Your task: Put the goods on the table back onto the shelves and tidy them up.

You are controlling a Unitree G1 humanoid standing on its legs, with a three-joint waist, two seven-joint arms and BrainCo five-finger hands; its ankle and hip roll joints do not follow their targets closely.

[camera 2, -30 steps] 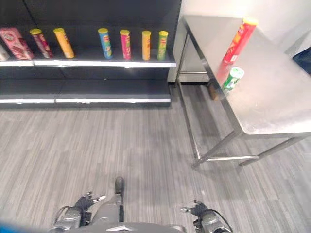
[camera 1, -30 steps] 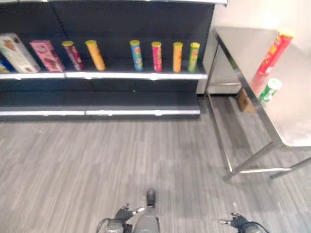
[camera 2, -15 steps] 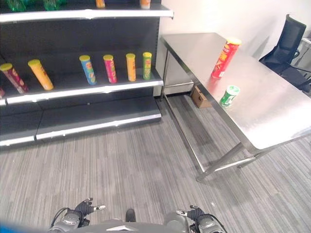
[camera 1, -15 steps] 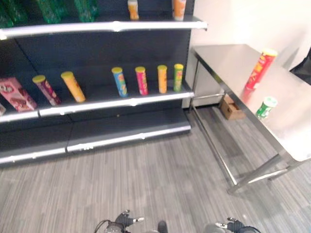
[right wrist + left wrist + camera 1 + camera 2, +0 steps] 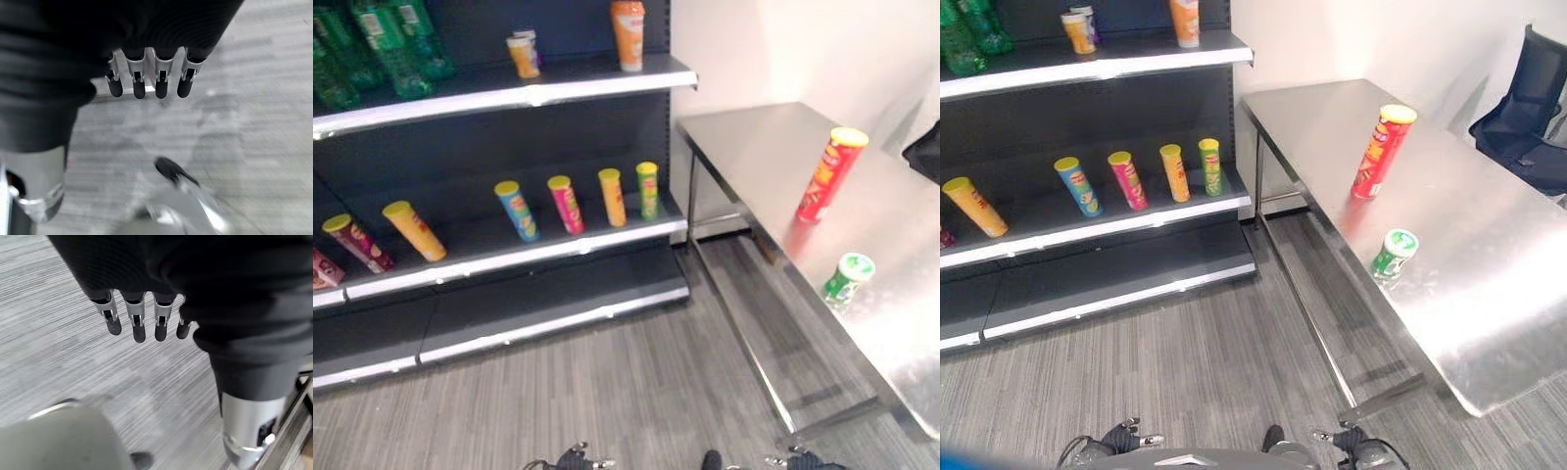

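You see a steel table (image 5: 1489, 294) bearing an upright red can (image 5: 1382, 152) and a short green can (image 5: 1393, 254) nearby.

This looks like a shop, or a room set up as one. On the left stands a dark shelf unit (image 5: 509, 93) with silver edges, stocked like a store display: a spaced row of tall snack tubes (image 5: 566, 204) on the middle shelf, green bottles (image 5: 386, 39) and orange containers (image 5: 626, 34) on the one above. To the right is a steel table (image 5: 1489, 284) carrying a red tube (image 5: 1379, 152) and a short green can (image 5: 1393, 253). The floor (image 5: 607, 392) is grey striped planking, and a black office chair (image 5: 1528, 117) sits far right.
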